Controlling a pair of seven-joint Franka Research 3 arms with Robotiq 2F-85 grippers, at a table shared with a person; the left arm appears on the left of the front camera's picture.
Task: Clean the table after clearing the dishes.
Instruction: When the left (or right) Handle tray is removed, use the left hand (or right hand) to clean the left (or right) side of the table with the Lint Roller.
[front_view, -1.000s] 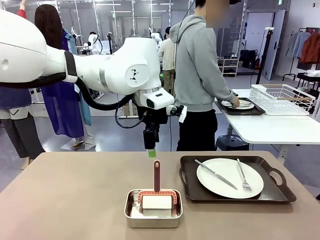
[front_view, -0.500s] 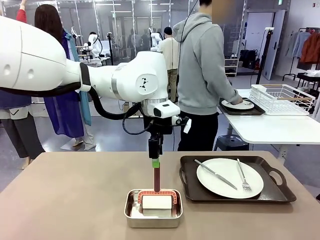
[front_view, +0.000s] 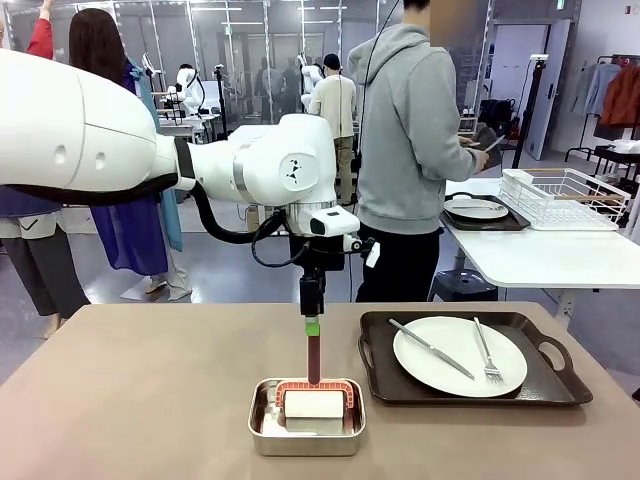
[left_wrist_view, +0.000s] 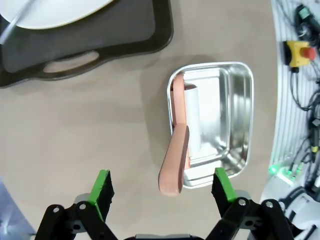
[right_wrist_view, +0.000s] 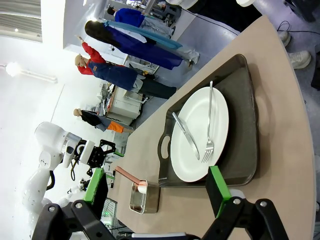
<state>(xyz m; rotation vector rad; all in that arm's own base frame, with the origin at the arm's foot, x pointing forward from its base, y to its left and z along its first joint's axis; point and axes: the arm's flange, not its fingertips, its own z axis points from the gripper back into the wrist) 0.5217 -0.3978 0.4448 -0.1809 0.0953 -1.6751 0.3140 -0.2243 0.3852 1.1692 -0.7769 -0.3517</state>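
A white plate (front_view: 459, 356) with a fork and knife lies on a dark tray (front_view: 548, 383) on the right of the brown table (front_view: 150, 385). A second plate on a tray (front_view: 479, 211) rests on the white side table. My left gripper (front_view: 312, 326) points straight down over the red handle (front_view: 314, 360) of a cleaning tool standing in a steel tin (front_view: 307, 428). In the left wrist view the left gripper (left_wrist_view: 163, 186) is open, with the handle's end (left_wrist_view: 172, 167) between its green pads, untouched. My right gripper (right_wrist_view: 155, 189) is open and holds nothing, facing the plate (right_wrist_view: 197, 137).
A person in a grey hoodie stands at the far side by the white side table, which also carries a white wire rack (front_view: 565, 197). The tray's handle (left_wrist_view: 70, 64) lies near the tin (left_wrist_view: 227, 120). Other people stand further back.
My left arm has lowered its open gripper onto the top of the red handle. The person has taken their hands off the tray on the side table.
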